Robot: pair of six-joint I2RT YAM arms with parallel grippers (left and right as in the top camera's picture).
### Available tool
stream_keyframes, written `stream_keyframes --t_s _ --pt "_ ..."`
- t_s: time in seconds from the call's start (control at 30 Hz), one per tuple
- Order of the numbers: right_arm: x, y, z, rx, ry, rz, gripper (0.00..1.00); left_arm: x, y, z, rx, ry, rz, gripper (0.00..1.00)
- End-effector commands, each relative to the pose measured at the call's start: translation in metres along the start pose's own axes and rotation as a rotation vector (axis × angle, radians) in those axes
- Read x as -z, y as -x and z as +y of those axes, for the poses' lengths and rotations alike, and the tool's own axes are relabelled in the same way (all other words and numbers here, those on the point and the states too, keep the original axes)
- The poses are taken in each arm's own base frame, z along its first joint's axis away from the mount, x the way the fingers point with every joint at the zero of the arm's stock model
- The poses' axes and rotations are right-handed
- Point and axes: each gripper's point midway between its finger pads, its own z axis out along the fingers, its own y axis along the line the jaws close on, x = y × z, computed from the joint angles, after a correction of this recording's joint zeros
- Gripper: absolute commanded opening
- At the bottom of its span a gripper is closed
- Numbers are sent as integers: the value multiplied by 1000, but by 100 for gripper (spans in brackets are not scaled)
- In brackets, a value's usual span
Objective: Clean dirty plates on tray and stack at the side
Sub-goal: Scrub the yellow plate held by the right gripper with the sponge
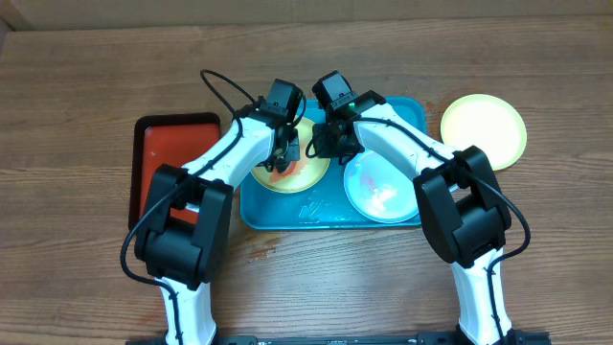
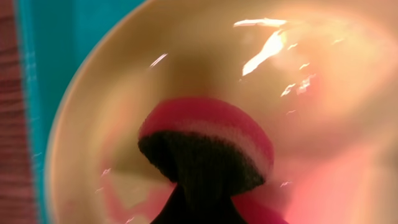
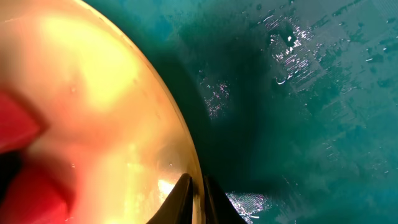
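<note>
The turquoise tray (image 1: 287, 213) holds a lime-green plate (image 1: 308, 172) at its left and a pale mint-white plate (image 1: 381, 188) with orange smears at its right. My left gripper (image 1: 284, 155) is shut on a pink sponge with a dark scrub side (image 2: 205, 149) and presses it on the green plate (image 2: 112, 112). My right gripper (image 1: 324, 144) is shut on that plate's rim (image 3: 193, 168), with the tray floor (image 3: 311, 112) beside it. A second lime-green plate (image 1: 484, 129) lies on the table to the right of the tray.
A red black-rimmed tray (image 1: 163, 153) lies left of the turquoise tray. The two arms reach in close together over the tray's left half. Wooden table (image 1: 86, 278) surrounds everything.
</note>
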Motion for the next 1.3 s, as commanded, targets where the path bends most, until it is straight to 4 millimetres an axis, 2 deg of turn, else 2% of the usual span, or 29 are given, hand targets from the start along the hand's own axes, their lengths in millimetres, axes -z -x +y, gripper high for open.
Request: stream_keyframes --t_s 0.0,0.13,0.27,0.37,0.47,0.53,0.63,0.73,1.0,1.1,1.27 --pt "-7 -14 -6 1 -24 37 8 8 19 21 -37 123 -35 4" --pt "-7 -14 -6 1 -24 37 8 28 31 8 -37 58 -25 4" --pt "-7 -14 -6 1 -24 36 8 36 27 -38 -1 -196 32 4" --pt "-7 -14 -6 1 -25 37 8 26 22 -52 62 -273 60 4" --pt "-7 -14 -6 1 -28 36 8 9 14 -49 72 -246 94 4" --pt "-7 -14 -6 1 -28 37 8 -4 8 -42 69 -206 118 4" --pt "-7 -15 -7 1 -29 40 8 -22 1 -20 82 -112 147 4" --pt "-7 -15 -7 1 -29 39 8 -29 2 1 96 -34 145 4" --pt "-7 -15 -7 1 -29 39 8 -29 12 75 96 215 114 4" --pt "-7 -14 -7 1 -29 39 8 -27 13 95 80 273 119 4" --pt "-7 -14 -6 1 -27 35 8 -19 19 98 69 275 124 4"
